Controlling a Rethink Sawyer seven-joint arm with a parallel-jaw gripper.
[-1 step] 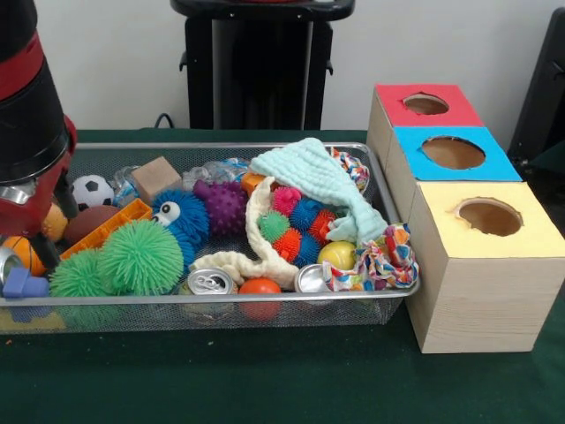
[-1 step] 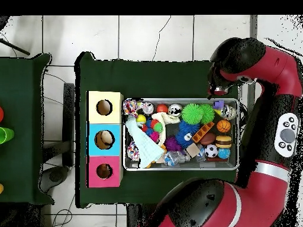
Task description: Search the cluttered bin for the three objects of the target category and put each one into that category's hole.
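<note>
Presently low over the bin's (image 1: pixel 265 299) left end in the front view, arm (image 1: pixel 31 115) down among the toys; grip hidden, open or closed impossible to tell. Holed boxes (image 1: pixel 477 265) just beyond the opposite end, along the bin's long axis. Target category unclear.

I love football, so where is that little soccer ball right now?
In the front view the soccer ball sits at the bin's far left, beside the wooden block. From overhead it lies by the basketball-patterned ball.
</note>
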